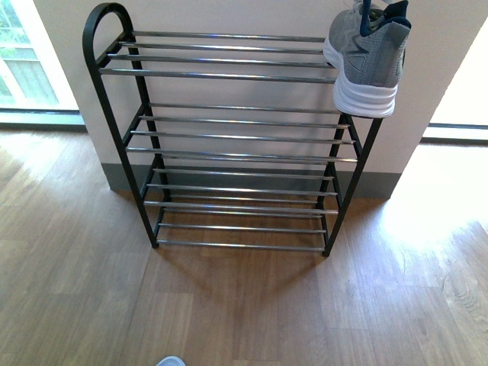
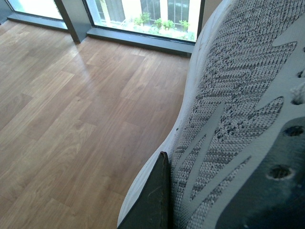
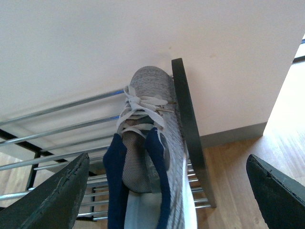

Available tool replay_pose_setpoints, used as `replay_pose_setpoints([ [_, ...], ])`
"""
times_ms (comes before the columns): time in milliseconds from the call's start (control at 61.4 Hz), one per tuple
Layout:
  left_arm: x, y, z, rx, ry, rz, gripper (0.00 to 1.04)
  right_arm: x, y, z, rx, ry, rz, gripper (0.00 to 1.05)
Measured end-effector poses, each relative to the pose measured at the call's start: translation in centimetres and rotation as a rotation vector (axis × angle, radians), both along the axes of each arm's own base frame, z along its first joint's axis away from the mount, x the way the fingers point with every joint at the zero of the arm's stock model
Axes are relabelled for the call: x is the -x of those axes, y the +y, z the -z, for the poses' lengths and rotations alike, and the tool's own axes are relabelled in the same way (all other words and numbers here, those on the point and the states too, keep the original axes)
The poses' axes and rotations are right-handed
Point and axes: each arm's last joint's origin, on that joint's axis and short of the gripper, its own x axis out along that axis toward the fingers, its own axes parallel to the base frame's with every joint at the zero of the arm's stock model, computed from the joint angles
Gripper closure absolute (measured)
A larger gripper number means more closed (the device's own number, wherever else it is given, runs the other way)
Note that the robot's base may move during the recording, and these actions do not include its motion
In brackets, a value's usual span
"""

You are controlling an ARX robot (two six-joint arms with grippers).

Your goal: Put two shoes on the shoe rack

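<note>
The shoe rack (image 1: 229,137) stands against the wall, black frame with several tiers of chrome bars. One grey sneaker (image 1: 366,57) lies on the right end of its top tier, its white-soled heel hanging over the front bar. It also shows in the right wrist view (image 3: 152,143), laces up, against the rack's side post (image 3: 188,129). My right gripper (image 3: 167,191) is open behind its heel, apart from it. My left gripper (image 2: 183,183) is shut on the second grey sneaker (image 2: 238,109); one dark finger (image 2: 155,200) presses its knit side. Neither arm shows in the front view.
Wood floor (image 1: 229,305) spreads in front of the rack. Low windows (image 2: 143,19) line the floor's far edge in the left wrist view. A small pale object (image 1: 171,361) peeks in at the bottom of the front view.
</note>
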Motion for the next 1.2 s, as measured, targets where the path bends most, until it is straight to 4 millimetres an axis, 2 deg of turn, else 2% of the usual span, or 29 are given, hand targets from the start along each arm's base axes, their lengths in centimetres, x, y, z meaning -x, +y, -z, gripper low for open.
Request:
replay_pose_setpoints([
  [130, 0.0, 0.0, 0.0, 0.000, 0.000, 0.000, 1.03, 4.1, -1.6, 0.5, 0.047, -0.062, -0.023, 0.09],
  [293, 0.0, 0.0, 0.0, 0.000, 0.000, 0.000, 1.03, 9.2, -3.1, 2.1, 0.101, -0.104, -0.055, 0.09],
  [505, 0.0, 0.0, 0.0, 0.000, 0.000, 0.000, 1.03, 14.7, -4.4, 5.5, 0.124, -0.122, -0.093, 0.09],
  [586, 0.0, 0.0, 0.0, 0.000, 0.000, 0.000, 1.03, 16.9, -4.8, 7.6, 0.133, -0.131, -0.104, 0.09],
  [798, 0.0, 0.0, 0.0, 0.000, 0.000, 0.000, 1.03, 19.3, -5.8, 10.7, 0.137, -0.139, -0.063, 0.09],
  [1107, 0.0, 0.0, 0.0, 0.000, 0.000, 0.000, 1.03, 19.4, -6.1, 10.8, 0.149, -0.156, -0.056, 0.09],
  [1205, 0.0, 0.0, 0.0, 0.000, 0.000, 0.000, 1.03, 20.0, -5.3, 11.2, 0.234, -0.234, -0.132, 0.24],
])
